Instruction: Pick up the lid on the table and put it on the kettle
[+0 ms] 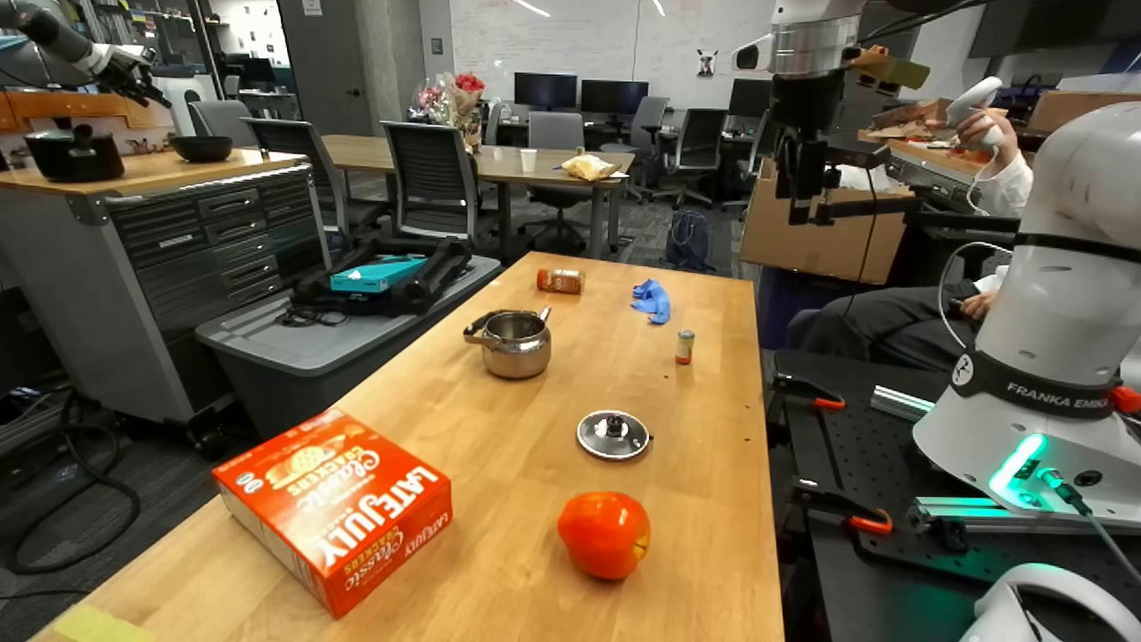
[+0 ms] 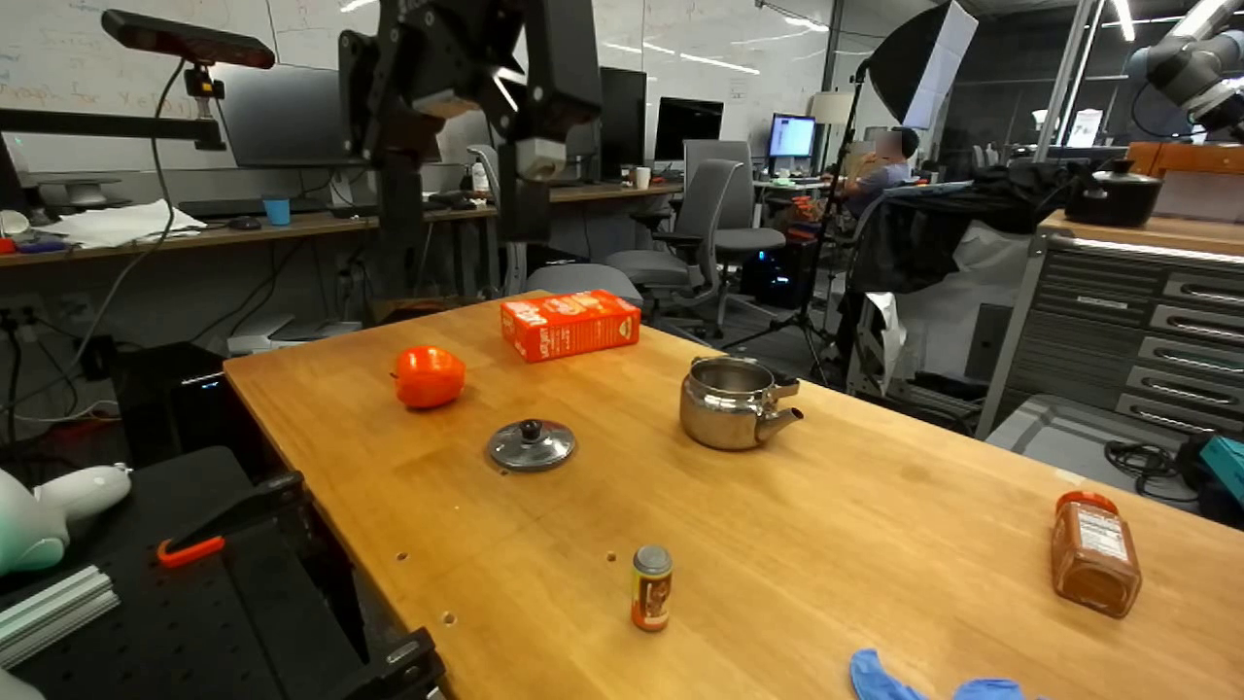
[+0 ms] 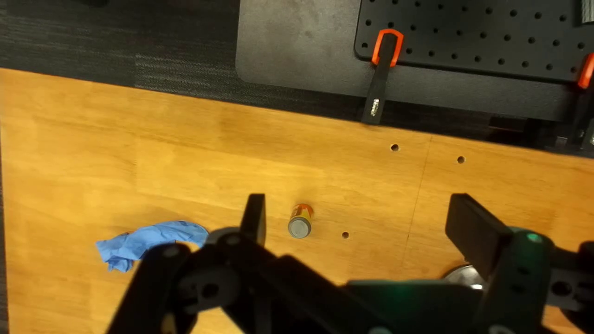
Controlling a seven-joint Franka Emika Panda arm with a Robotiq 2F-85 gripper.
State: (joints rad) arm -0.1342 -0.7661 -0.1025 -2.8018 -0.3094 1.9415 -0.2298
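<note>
Lid [image 1: 613,437], round, shiny silver and black-knobbed, lies flat

It rests on the pale wooden worktop [image 1: 517,446], near the squat, silver metal kettle [image 1: 517,355]. Above, the black two-fingered hand [image 3: 359,220] hangs, jaws wide apart.

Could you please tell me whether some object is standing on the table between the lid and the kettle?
In both exterior views, nothing visible stands between the lid and the kettle; the small canister and the cracker box sit off to opposite sides of that path.
</note>
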